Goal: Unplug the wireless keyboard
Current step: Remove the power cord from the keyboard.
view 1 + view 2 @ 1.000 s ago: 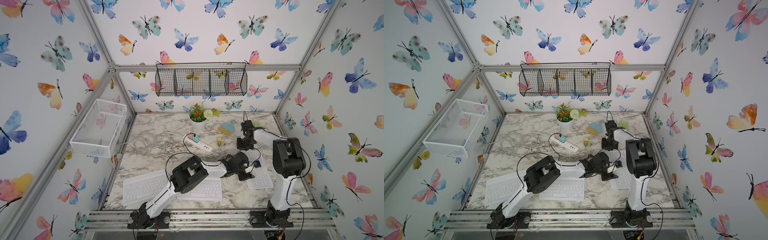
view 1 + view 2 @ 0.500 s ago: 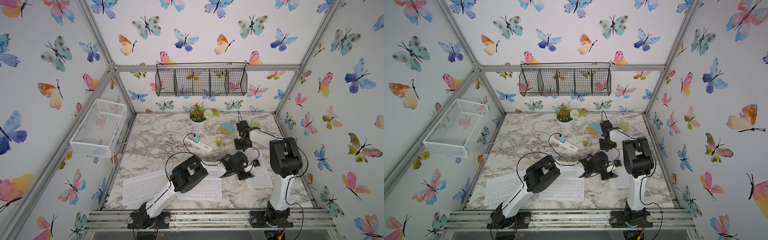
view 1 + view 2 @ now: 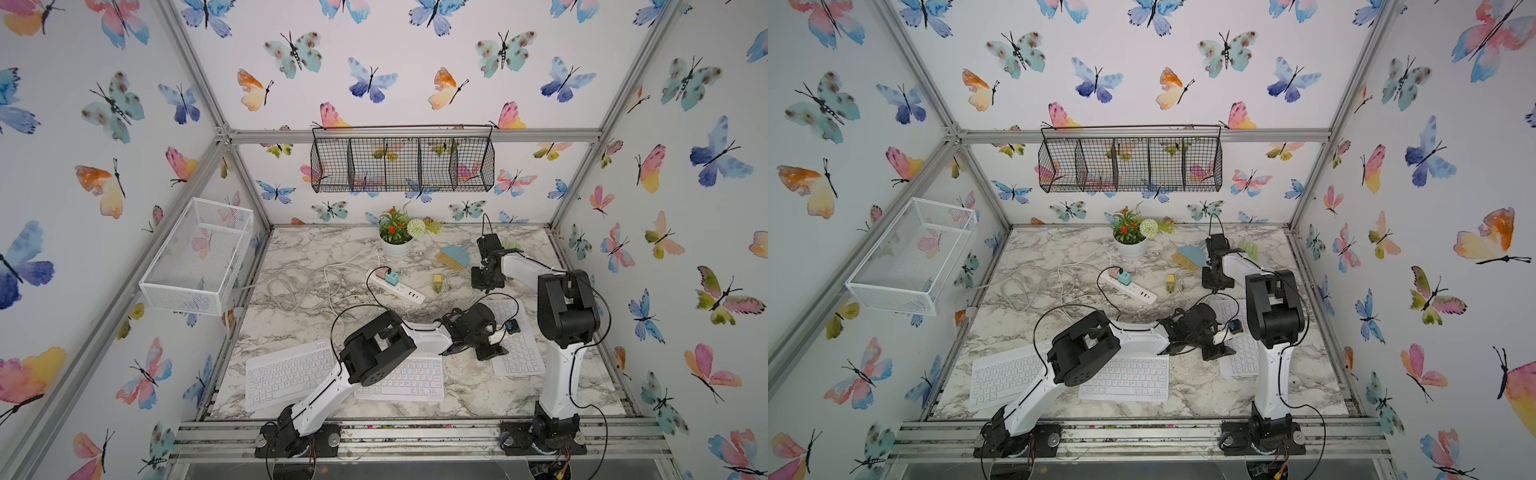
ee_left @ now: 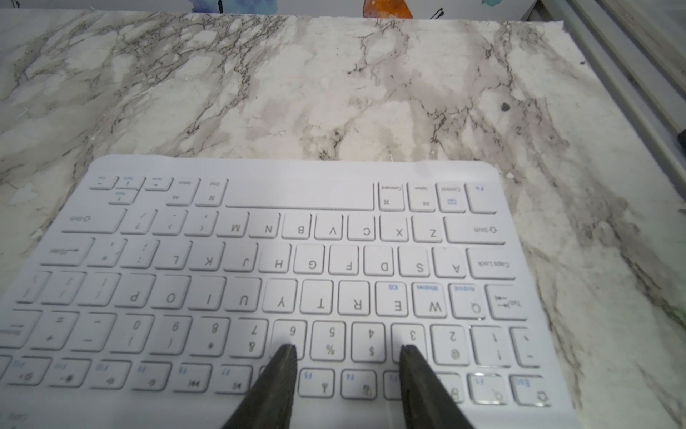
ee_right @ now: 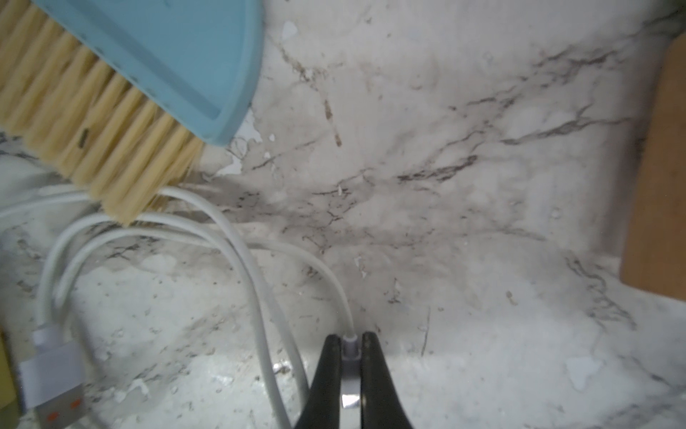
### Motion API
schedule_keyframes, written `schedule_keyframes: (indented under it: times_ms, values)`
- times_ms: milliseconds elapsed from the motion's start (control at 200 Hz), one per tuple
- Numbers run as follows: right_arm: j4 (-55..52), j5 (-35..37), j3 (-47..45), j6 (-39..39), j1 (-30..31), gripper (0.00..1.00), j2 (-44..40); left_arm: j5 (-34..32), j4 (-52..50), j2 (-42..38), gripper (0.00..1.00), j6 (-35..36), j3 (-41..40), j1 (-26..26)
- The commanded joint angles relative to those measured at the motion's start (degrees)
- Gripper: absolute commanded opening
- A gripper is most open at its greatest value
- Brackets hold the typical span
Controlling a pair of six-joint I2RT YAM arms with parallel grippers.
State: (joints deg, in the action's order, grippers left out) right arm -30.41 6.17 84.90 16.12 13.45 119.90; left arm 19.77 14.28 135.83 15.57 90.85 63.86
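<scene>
At the left of the tabletop (image 3: 469,392) we see a plain white keyboard (image 3: 286,374). Just beside it, near the front edge, lies the wireless keyboard (image 3: 405,380), faintly pastel-tinted, its far left corner hidden under the left arm. Further right, the left fingers (image 4: 282,371) stand released, nothing between them, over the number row of a third keyboard (image 4: 297,241). Behind that keyboard, we find the right fingers (image 5: 330,364) clenched on a white cable plug (image 5: 350,354), near a blue brush (image 5: 148,55).
</scene>
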Motion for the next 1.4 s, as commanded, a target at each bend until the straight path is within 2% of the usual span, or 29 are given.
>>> schedule_keyframes:
  times_ms: [0, 80, 315, 466, 601, 826, 1066, 1201, 1397]
  values:
    - [1.1, 0.77, -1.67, 0.67, -1.37, 0.07, -1.06, 0.88, -9.65, 2.98, 0.48, -0.11, -3.21, 0.44]
    - [1.83, 0.16, -2.06, 0.2, -2.24, 0.08, -1.72, 0.96, -9.09, 2.43, 0.48, 0.09, -3.84, 0.4]
    - [0.34, -2.18, 0.14, -4.29, -2.62, 0.23, 0.39, 1.72, -8.78, 0.5, 0.53, 0.48, -2.83, 0.33]
    - [1.65, -2.18, -1.93, -6.22, -2.64, 0.31, -3.6, 4.21, -7.96, -2.05, 0.55, -1.3, -1.45, -0.3]
    - [1.16, -2.18, -2.83, -7.96, -2.64, 0.43, -7.64, 5.47, -7.52, -5.31, 0.58, -3.47, 0.29, -0.91]
    - [1.24, -2.14, -4.9, -10.45, -2.62, 0.51, -13.05, 5.01, -7.96, -11.31, 0.61, -6.11, 2.05, -4.13]
    - [3.17, -6.07, -7.59, -13.64, -2.64, 0.53, -16.28, -0.31, -11.52, -18.07, 0.63, -8.47, -2.03, -9.71]
    - [8.09, -12.46, -11.5, -15.38, -2.61, 0.53, -18.66, -2.41, -14.67, -21.1, 0.63, -12.87, -5.6, -13.74]
    - [17.42, -22.73, -17.72, -16.39, -2.09, 0.53, -21.64, -4.54, -13.57, -29.02, 0.63, -20.82, -14.13, -20.2]
